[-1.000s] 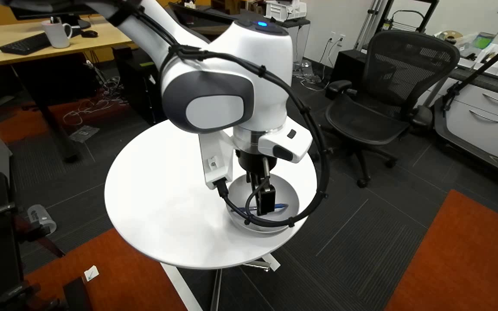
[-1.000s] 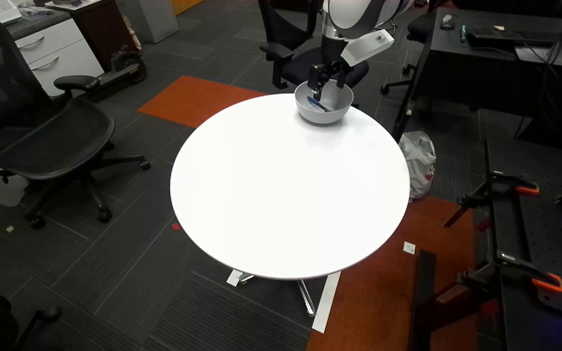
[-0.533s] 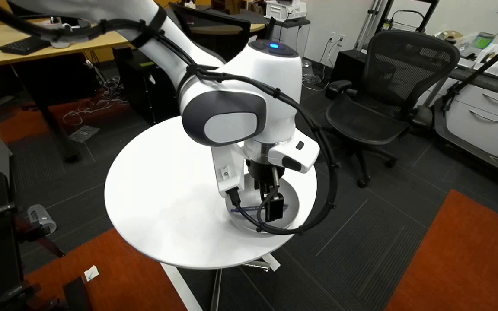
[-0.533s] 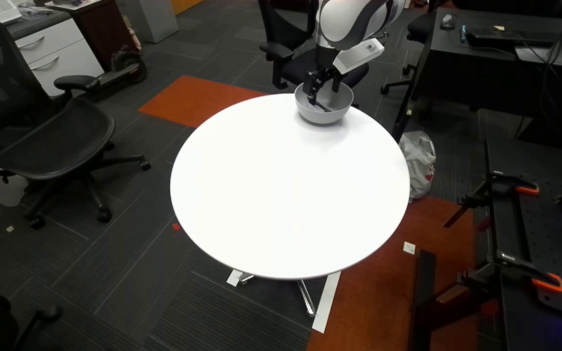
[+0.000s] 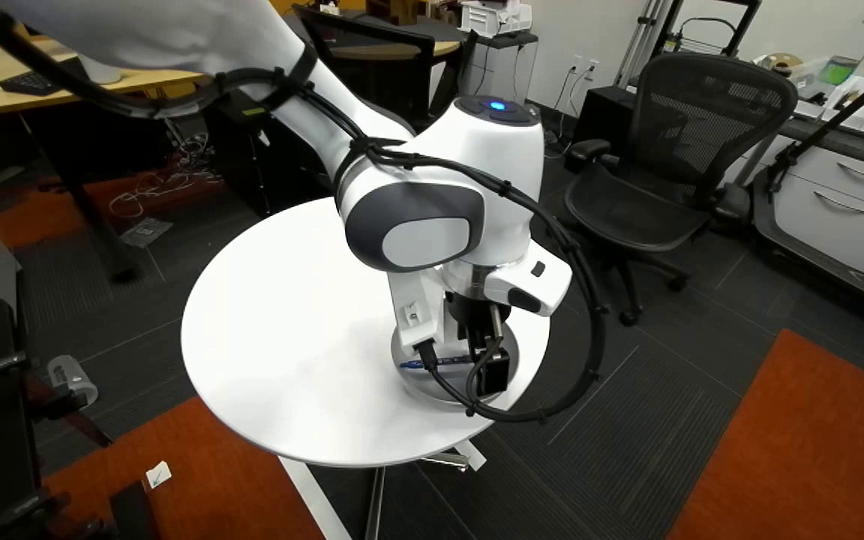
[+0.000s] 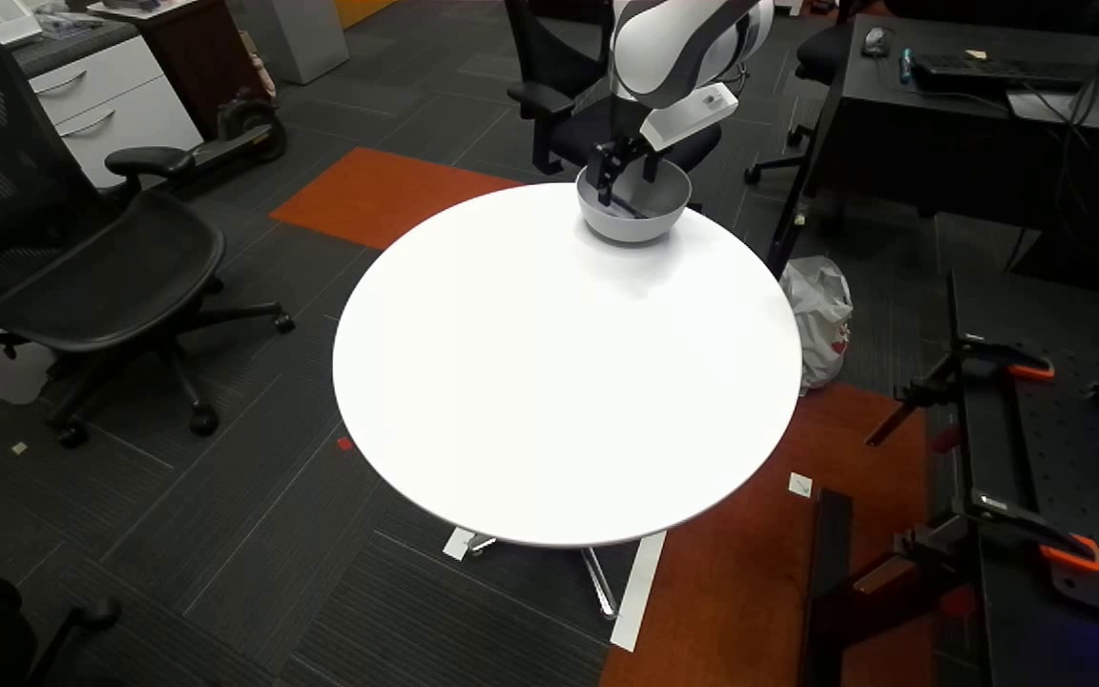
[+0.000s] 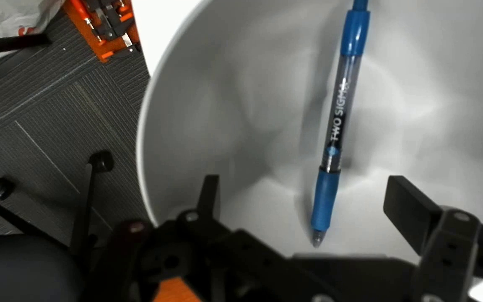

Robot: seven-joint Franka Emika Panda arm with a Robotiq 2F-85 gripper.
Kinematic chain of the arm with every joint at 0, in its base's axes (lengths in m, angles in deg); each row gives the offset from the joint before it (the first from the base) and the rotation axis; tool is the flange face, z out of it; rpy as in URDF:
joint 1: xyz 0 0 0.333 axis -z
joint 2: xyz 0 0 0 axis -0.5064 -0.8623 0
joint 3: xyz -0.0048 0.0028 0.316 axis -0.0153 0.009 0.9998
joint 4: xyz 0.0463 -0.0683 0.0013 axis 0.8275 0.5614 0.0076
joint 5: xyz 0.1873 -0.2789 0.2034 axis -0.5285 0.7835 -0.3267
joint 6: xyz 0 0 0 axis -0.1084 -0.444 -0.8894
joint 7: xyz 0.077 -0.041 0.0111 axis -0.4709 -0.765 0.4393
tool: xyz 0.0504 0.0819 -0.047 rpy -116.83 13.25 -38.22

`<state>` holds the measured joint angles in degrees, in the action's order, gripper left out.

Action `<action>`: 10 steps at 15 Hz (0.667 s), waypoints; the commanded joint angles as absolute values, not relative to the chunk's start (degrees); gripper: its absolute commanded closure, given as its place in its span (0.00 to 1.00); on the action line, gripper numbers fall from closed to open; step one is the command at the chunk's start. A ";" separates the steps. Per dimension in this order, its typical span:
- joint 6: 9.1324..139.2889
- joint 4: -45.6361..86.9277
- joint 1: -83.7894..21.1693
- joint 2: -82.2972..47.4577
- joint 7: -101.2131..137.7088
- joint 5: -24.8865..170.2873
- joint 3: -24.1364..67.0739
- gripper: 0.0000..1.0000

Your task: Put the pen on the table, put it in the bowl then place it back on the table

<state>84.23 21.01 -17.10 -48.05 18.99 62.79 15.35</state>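
The table (image 6: 559, 382) is round and white, and the bowl (image 6: 624, 229) sits near its edge. The hand (image 7: 302, 197) has just slid toward the tip end of the pen (image 7: 340, 117), spread wide and holding nothing (maybe it is getting ready to take the pen out to the table). The pen lies in the bowl and says "TWO SIGMA".

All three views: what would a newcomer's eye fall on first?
Probably the white arm, stretched over the round white table in an exterior view. In the wrist view, the blue pen lies in the grey bowl, its tip seen between the jaws of the open gripper.
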 commanded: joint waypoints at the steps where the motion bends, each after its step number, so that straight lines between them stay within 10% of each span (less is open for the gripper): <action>1: 80.92 16.45 -16.57 -50.38 17.43 63.54 15.25 0.25; 10: 78.25 12.58 -15.59 -52.47 17.73 63.26 15.58 0.86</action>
